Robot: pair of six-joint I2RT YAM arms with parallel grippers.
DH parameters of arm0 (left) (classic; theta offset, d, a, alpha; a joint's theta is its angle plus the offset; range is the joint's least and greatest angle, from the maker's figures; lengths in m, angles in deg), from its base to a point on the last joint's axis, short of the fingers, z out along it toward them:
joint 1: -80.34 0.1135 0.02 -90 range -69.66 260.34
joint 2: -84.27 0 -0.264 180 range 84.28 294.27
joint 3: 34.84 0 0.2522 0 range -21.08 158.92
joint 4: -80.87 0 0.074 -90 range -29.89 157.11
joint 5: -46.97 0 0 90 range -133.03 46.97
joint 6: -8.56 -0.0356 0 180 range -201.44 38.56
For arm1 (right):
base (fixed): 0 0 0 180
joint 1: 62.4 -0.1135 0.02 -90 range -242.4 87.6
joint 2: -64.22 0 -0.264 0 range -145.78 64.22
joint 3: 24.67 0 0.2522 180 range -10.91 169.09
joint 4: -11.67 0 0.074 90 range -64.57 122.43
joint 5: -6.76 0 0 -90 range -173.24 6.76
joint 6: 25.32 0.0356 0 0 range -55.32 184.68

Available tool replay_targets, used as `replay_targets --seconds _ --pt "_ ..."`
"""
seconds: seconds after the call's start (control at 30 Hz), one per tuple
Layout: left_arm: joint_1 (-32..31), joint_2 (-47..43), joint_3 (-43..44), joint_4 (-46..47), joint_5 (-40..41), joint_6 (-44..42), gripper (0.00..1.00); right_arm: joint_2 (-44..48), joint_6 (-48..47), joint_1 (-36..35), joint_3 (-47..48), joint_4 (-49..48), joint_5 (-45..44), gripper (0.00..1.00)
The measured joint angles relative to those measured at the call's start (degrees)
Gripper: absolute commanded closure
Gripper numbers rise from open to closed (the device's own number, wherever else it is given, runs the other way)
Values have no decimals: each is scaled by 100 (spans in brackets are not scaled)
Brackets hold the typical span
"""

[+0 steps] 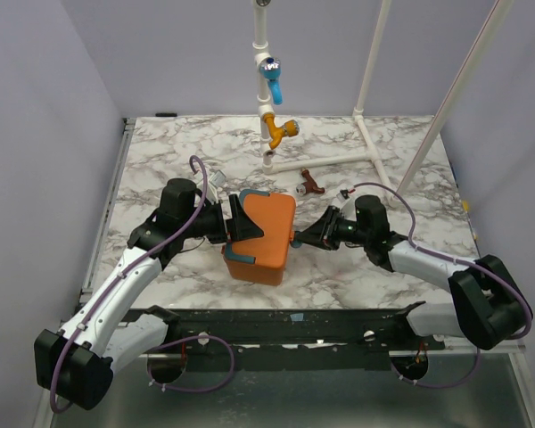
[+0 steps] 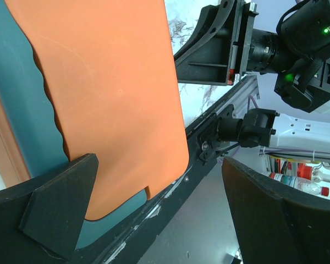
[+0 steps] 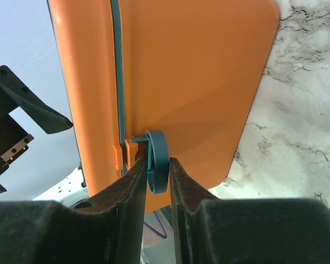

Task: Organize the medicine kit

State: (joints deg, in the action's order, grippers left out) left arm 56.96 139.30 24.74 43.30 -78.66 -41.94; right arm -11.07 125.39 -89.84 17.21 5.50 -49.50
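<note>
Between my right gripper (image 3: 157, 165) jaws: teal latch (image 3: 157, 148) of kit (image 3: 198, 82), pinched. Between my left gripper (image 2: 157, 165) jaws, spread wide: kit's end, unclasped.

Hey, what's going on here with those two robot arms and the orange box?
Both arms are working on the medicine kit, which sits closed in the middle of the marble table. The right gripper is pinched on the teal latch on the kit's right side. The left gripper is wide open at the kit's left end, reaching around it without clamping. The lid is not yet open.
</note>
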Motion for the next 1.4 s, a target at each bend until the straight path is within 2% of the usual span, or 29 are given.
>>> replay_targets --seconds 0.27,0.43,0.63,0.93,1.4 --pt "0 -11 -9 2 2 -2 2 55 35 0 0 31 -26 93" --pt "0 -13 -22 24 11 -20 2 330 -168 0 138 612 -251 99" --pt "-2 -9 -22 22 50 -66 2 656 -590 -33 575 1617 -656 99" --pt "-2 52 -22 103 55 -72 2 424 -1276 -114 1707 2916 -1021 99" --pt "-127 328 122 195 66 -111 2 -11 -2037 -315 2664 4172 -1585 97"
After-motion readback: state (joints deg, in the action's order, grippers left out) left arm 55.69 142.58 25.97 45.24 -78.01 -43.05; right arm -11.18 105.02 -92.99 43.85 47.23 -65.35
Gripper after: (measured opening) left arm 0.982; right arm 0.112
